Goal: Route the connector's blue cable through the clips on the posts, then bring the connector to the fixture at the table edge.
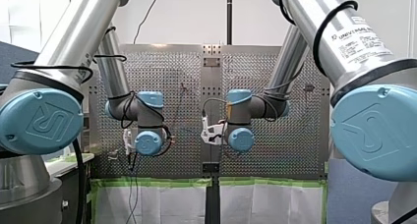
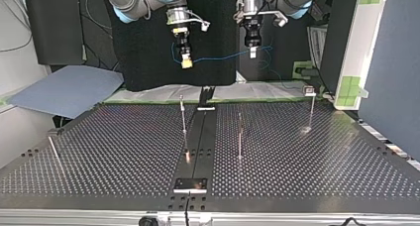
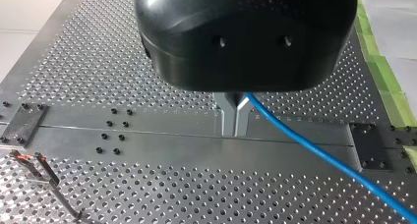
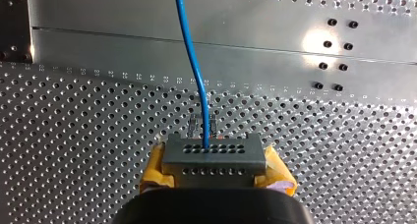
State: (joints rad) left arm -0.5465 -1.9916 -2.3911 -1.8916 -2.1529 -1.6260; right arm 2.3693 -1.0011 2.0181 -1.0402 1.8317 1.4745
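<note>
High above the perforated table [image 2: 124,151], my right gripper [image 2: 186,62] is shut on the grey connector [image 4: 214,157], which sits between its yellow pads [image 4: 155,170]. The blue cable [image 4: 194,67] leaves the connector's face and runs across to my left gripper [image 2: 252,52], whose metal fingers [image 3: 228,117] are shut on it [image 3: 319,155]. In the top view the cable [image 2: 218,56] sags between the two grippers. Thin posts [image 2: 183,114] [image 2: 240,137] [image 2: 312,107] stand on the table below, all but one apart from the cable. A plate fixture [image 2: 190,185] lies at the table's near edge.
Another thin post [image 2: 52,146] leans at the top view's left. A black bracket [image 2: 206,98] sits at the table's far edge on the centre rail. A post with a clip [image 3: 37,167] shows beside my left gripper in its wrist view. Green tape [image 2: 352,84] marks the side panel.
</note>
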